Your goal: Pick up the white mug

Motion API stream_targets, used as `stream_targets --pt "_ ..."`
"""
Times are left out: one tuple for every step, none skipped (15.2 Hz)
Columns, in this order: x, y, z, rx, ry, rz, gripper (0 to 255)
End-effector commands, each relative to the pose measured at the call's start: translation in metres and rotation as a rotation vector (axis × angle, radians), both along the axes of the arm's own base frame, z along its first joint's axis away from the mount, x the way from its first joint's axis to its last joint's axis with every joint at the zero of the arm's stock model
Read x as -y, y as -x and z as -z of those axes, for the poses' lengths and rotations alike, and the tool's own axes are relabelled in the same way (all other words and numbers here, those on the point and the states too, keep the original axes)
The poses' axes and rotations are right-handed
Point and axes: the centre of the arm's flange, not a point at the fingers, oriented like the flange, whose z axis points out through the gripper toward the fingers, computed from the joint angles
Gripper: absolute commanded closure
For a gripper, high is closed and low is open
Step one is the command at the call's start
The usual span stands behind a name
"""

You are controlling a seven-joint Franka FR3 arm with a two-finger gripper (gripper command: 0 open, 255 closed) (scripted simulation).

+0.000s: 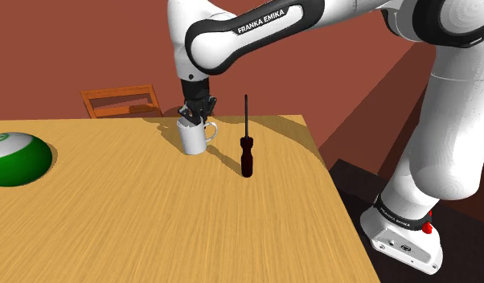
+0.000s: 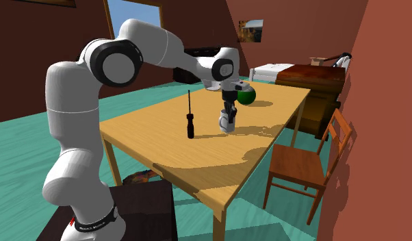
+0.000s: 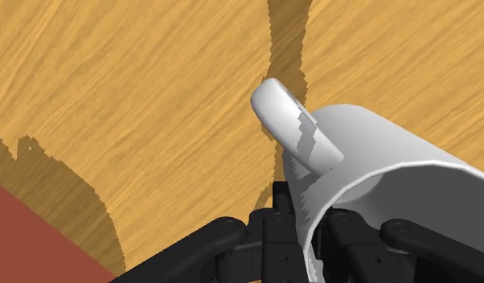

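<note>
The jaws, nearest the wrist camera, are clenched on the mug's [image 3: 377, 153] wall beside its handle [image 3: 290, 119], one finger inside the rim. The mug seems to rest on the desk [image 1: 152, 217], towards the far edge in the shoulder view. Lift straight up and slowly, keeping clear of the upright screwdriver [image 1: 246, 145] nearby. The wall hides how deep the grip reaches.

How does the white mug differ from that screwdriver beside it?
The white mug is squat and pale; the screwdriver is thin and dark. The end effector clasps the mug's rim; the screwdriver stands free on its handle. Both stand upright on the wooden table.
</note>
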Motion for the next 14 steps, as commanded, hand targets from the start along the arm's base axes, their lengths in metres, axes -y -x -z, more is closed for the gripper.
stream_targets --pt "0.000 -0.001 -0.010 0.000 0.000 0.000 255" --pt "0.000 -0.001 -0.015 0.000 0.000 0.000 255" --pt "0.000 -0.001 -0.020 0.000 0.000 0.000 255" --pt "0.000 -0.001 -0.026 0.000 0.000 0.000 255" --pt "0.000 -0.001 -0.031 0.000 0.000 0.000 255" --pt "0.000 -0.001 -0.036 0.000 0.000 0.000 255" --pt "0.000 -0.001 -0.041 0.000 0.000 0.000 255" --pt "0.000 -0.001 -0.047 0.000 0.000 0.000 255" --pt "0.000 -0.001 -0.052 0.000 0.000 0.000 255" --pt "0.000 -0.001 -0.057 0.000 0.000 0.000 255" --pt "0.000 -0.001 -0.063 0.000 0.000 0.000 255" --pt "0.000 -0.001 -0.068 0.000 0.000 0.000 255" --pt "0.000 -0.001 -0.069 0.000 0.000 0.000 255" --pt "0.000 -0.001 -0.069 0.000 0.000 0.000 255"
